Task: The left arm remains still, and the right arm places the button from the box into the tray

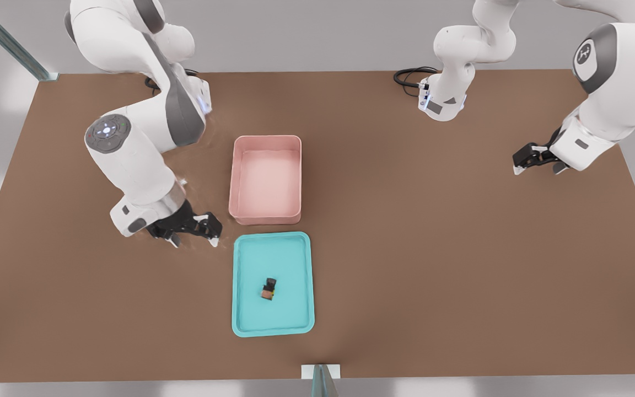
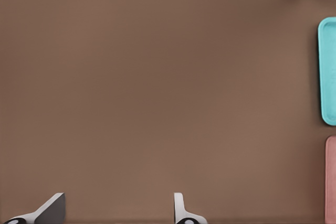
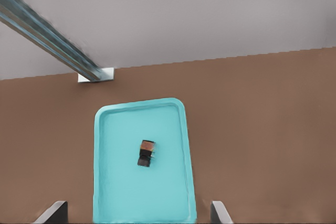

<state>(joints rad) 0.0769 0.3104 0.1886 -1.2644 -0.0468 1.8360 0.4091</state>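
Button (image 1: pixel 268 288) already lies in the tray (image 1: pixel 246 325), roughly mid-floor, tipped on its side, clear of every rim; the right wrist view shows the same, button (image 3: pixel 146 152) alone on the turquoise floor of the tray (image 3: pixel 102 192). Box (image 1: pixel 240 209) is empty, pink floor bare, sitting just beyond the tray's far end with a small gap between them. Right arm's claw (image 1: pixel 193 229) is off the tray, high above the counter (image 1: pixel 461 275), in line with the tray and back from it toward the box. Claw fingers (image 3: pixel 54 212) are spread wide with nothing between them, both tips framing the tray's near end in the wrist view. Judgement: transfer looks done, release done too. What is left, if anything, is only pulling the arm away to a rest pose; no regrasp looks needed since the button sits well inside the rim.
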